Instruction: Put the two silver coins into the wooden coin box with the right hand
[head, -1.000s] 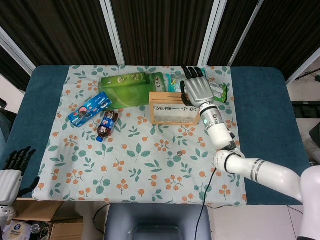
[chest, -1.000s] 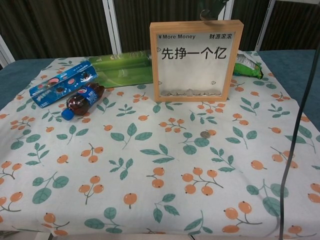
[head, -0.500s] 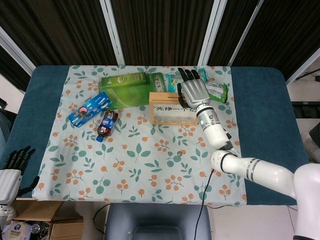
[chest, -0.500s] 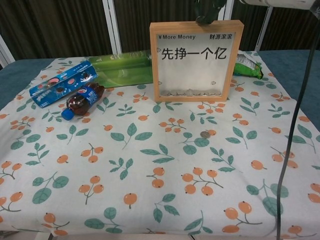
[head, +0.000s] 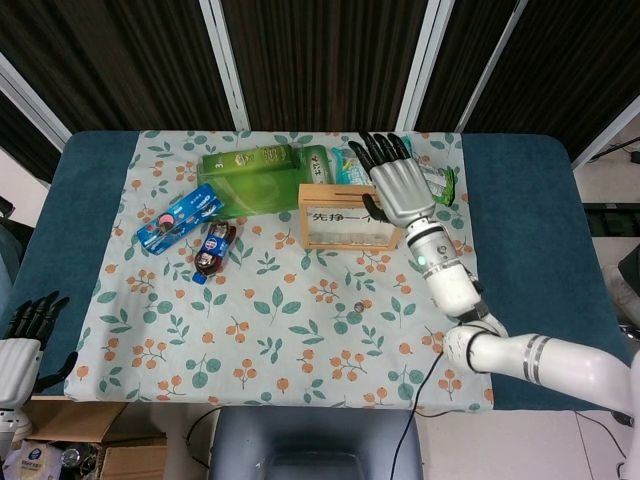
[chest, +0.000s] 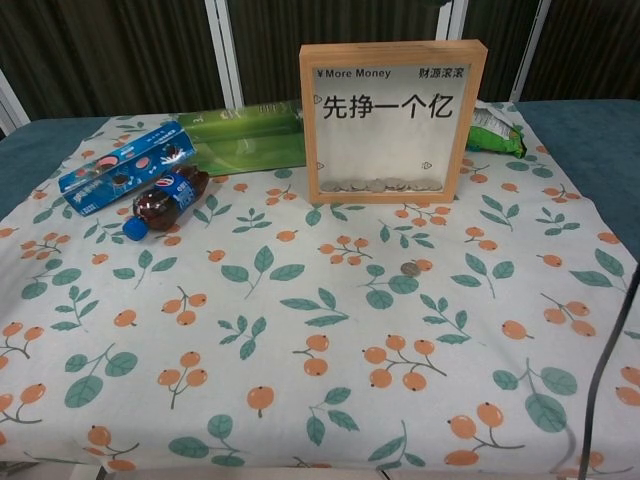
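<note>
Since 0.5 s ago the right hand (head: 402, 188) has risen up off the top of the wooden coin box (head: 346, 215), and in the chest view the dark fingertips that poked over the frame's upper edge are gone. Its fingers are spread flat with nothing in them, hovering over the box's right end and the snack packets behind it.

That box stands upright on the floral tablecloth (head: 290, 330), a wooden frame around a clear pane with a row of coins lying along the bottom. It looks rigid and steady enough to take a coin dropped through the top without tipping.

1 silver coin (chest: 409, 268) lies flat on the cloth in front of the box, well apart from it, toward its right side. Only this 1 shows on the table, so the other has probably gone in already. It is thin, hard, light and slick, lying flush on soft fabric, so I judge it awkward to lift: a thumb-and-fingertip pinch at opposite rim edges, pressing slightly into the cloth, seems the best hold.

At the near-left table corner the left hand (head: 18, 340) hangs idle, fingers loosely apart, holding nothing.
</note>
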